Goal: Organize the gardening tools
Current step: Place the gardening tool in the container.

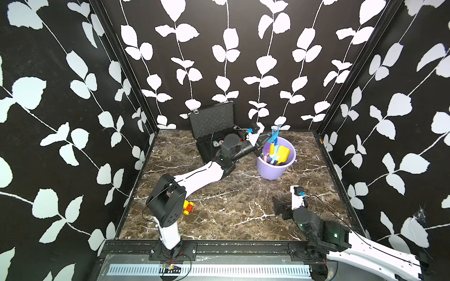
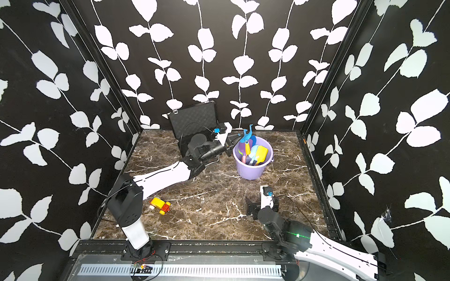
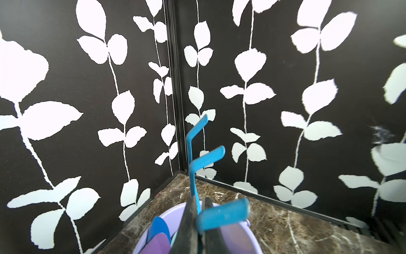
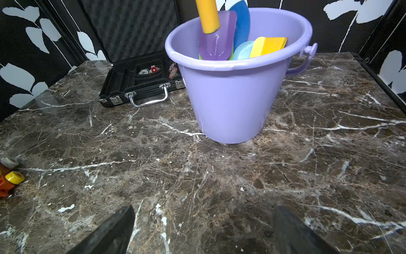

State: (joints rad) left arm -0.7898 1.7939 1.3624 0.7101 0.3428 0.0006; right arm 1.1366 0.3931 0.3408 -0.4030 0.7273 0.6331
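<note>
**Rake pinched over the bucket, other tools inside**

In both top views the left gripper (image 1: 266, 142) reaches to the far rim of the bucket (image 1: 277, 170), which stands on the table (image 1: 231, 209). It is pinching the rake (image 1: 274, 132), prongs up, above the bucket's mouth. Other tools (image 1: 280, 153) stand inside the bucket. The right gripper (image 1: 280, 206) hovers low over bare table near the front, well apart from the bucket, jaws spread. A case (image 1: 211, 121) lies open at the back, and a toy car (image 2: 160, 205) lies beside the left arm's base.

In the left wrist view, the fingers (image 3: 190, 228) are pressed onto the rake's stem (image 3: 194, 193). Its three prongs (image 3: 211, 154) stick out beyond them. Under the fingers are the bucket's rim and a blue head (image 3: 158, 225) beside a purple one (image 3: 158, 244).

In the right wrist view, both fingers (image 4: 114, 233) stand wide apart with nothing between them. Ahead, the bucket holds a purple spade (image 4: 216, 44) behind the rake's yellow handle, a blue head, a pale-blue head (image 4: 242, 51) and a yellow scoop (image 4: 268, 46). Chips (image 4: 145, 71) sit in the case.
</note>
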